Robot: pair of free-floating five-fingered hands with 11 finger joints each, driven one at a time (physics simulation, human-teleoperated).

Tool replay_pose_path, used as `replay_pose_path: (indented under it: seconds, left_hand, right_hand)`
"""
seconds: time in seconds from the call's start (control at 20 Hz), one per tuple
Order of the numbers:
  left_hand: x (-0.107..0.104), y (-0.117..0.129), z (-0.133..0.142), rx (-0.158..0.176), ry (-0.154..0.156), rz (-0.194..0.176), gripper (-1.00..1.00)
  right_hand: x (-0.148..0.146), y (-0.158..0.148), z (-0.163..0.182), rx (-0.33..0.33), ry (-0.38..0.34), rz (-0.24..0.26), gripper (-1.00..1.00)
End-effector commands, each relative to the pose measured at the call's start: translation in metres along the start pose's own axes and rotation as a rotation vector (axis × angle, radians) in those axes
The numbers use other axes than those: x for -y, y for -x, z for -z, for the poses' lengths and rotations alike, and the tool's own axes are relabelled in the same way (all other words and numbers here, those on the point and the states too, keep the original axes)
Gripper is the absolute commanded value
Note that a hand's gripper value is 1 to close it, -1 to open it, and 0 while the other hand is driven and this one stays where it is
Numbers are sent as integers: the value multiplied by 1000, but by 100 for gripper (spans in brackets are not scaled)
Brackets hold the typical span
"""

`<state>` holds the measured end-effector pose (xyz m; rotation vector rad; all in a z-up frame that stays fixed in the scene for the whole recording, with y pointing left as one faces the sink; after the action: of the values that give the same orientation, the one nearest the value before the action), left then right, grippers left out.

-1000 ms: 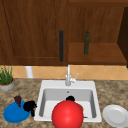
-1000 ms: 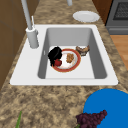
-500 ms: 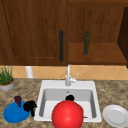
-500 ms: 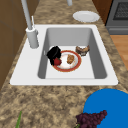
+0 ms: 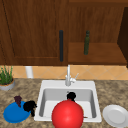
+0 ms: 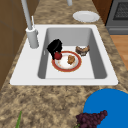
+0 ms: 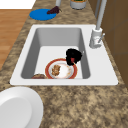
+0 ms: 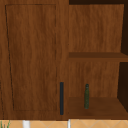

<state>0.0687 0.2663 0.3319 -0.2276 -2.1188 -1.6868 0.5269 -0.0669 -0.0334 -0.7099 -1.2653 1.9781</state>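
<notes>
My right hand (image 5: 71,95) is low in the sink (image 5: 43,86), just behind a large red round shape (image 5: 67,116) in the foreground. From the sides this hand (image 6: 55,47) (image 7: 73,55) has its fingers curled round a small red fruit (image 6: 58,55) (image 7: 72,59) at the edge of a red-rimmed plate (image 6: 62,68) (image 7: 65,72). A brown piece of food (image 6: 71,59) (image 7: 56,70) lies on that plate. My left hand (image 5: 30,106) hangs by the right edge of a blue plate (image 5: 13,115) that carries grapes (image 5: 18,100).
A brown bun (image 6: 82,50) lies on the sink floor beside the plate. The faucet (image 5: 68,76) stands behind the basin. A white plate (image 5: 115,115) rests on the counter to the right and a potted plant (image 5: 6,78) at the far left. A green bottle (image 8: 86,96) stands on the open shelf.
</notes>
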Motion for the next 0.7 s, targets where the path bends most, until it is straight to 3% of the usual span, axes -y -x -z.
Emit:
replay_pose_path:
  seconds: [0.0,0.25,0.65]
  left_hand:
    - [0,0,0,0,0,0,0]
    - [0,0,0,0,0,0,0]
    - [0,0,0,0,0,0,0]
  right_hand:
    - [6,10,-13,1,2,3,100]
    - [17,24,-28,11,1,26,100]
    - [30,42,-49,18,2,16,100]
